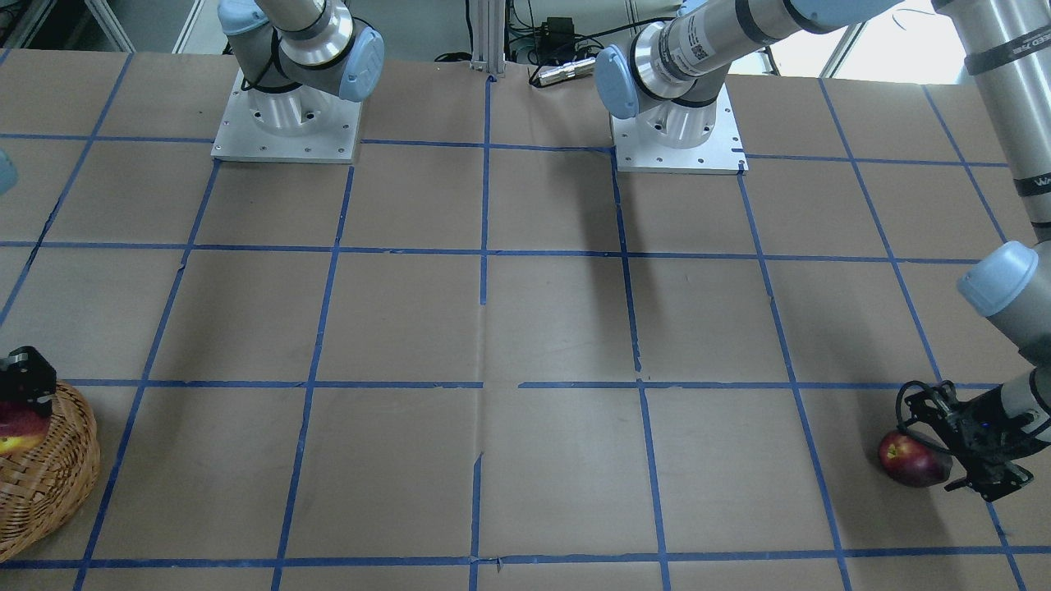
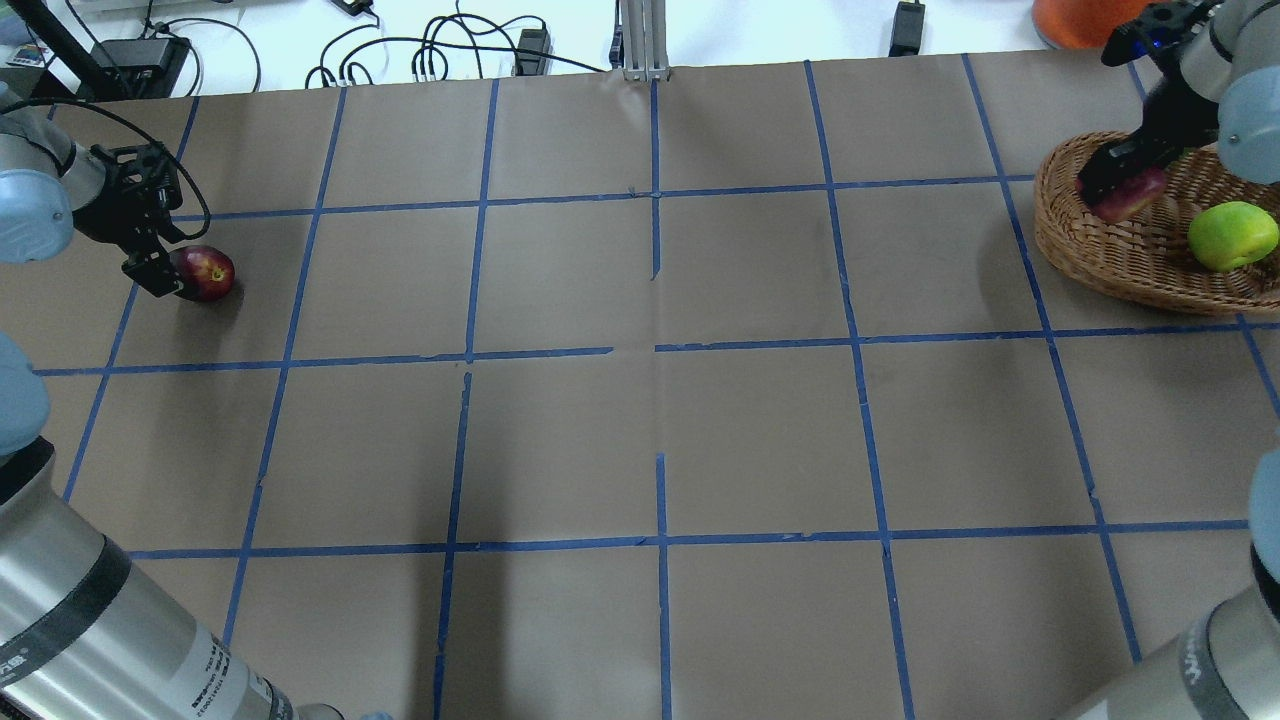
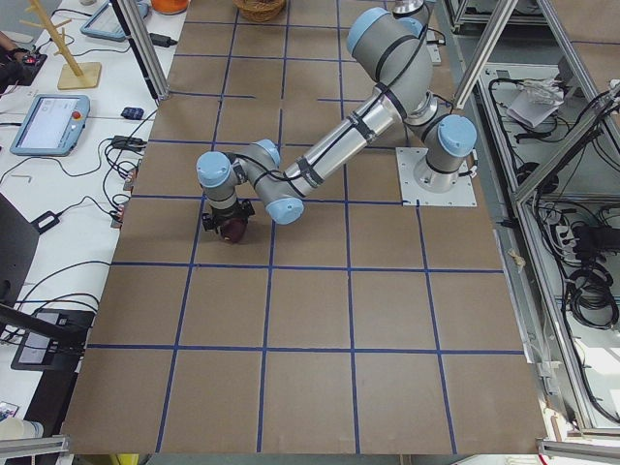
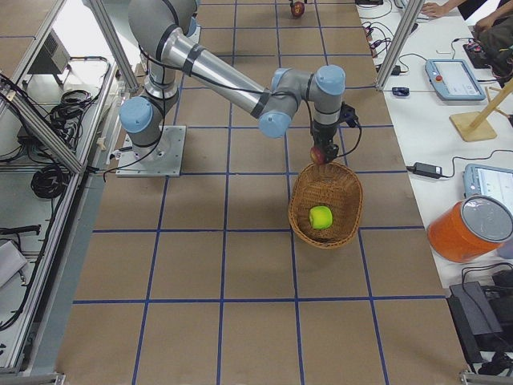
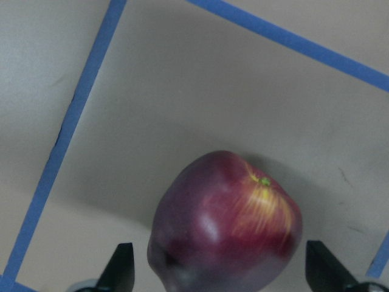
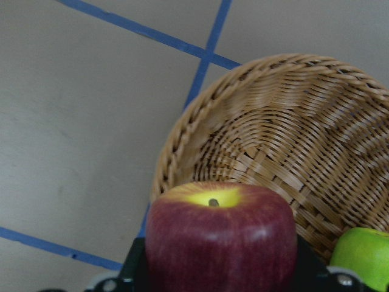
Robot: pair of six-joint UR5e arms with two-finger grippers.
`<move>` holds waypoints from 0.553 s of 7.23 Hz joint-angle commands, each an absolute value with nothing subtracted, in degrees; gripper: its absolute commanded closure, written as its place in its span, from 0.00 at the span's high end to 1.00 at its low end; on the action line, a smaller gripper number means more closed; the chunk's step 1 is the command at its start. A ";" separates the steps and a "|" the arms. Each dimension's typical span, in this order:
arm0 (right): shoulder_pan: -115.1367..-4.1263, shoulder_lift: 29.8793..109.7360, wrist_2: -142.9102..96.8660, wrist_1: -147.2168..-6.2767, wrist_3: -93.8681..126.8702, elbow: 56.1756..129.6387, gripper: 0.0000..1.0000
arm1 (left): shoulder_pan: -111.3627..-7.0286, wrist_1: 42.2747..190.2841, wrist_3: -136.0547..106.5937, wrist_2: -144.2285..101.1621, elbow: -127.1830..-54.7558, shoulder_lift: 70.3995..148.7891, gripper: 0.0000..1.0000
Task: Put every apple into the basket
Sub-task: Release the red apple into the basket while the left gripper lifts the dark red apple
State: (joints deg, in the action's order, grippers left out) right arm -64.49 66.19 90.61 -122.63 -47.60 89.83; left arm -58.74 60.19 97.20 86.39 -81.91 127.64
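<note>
The overhead view, unlike the front one, shows the bright yellow-green apple [image 2: 1232, 235] in the round woven wicker basket [image 2: 1090, 255], where the right gripper [image 2: 1118, 178] pinches one dark red apple [image 6: 220, 243], while the left gripper [image 2: 165, 272] stands spread around a second dark red apple [image 5: 225, 231].

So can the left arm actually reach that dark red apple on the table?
Probably yes: the left gripper straddles the dark red apple on the brown table, open fingers either side, nothing between. The right gripper, holding another red apple, is far off.
</note>
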 commanded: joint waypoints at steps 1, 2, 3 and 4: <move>-60.74 61.37 91.14 -132.22 -54.82 89.65 0.38 | -58.89 59.24 97.03 85.00 -81.83 128.75 1.00; -60.65 60.65 90.79 -133.75 -56.06 90.17 0.99 | -58.89 58.72 96.77 84.73 -82.09 129.11 0.99; -60.47 60.82 91.31 -133.42 -57.29 89.48 1.00 | -58.97 58.62 96.33 84.64 -82.18 129.11 0.74; -60.56 61.34 92.62 -132.81 -57.22 89.47 1.00 | -58.97 58.71 94.07 84.73 -81.92 128.68 0.43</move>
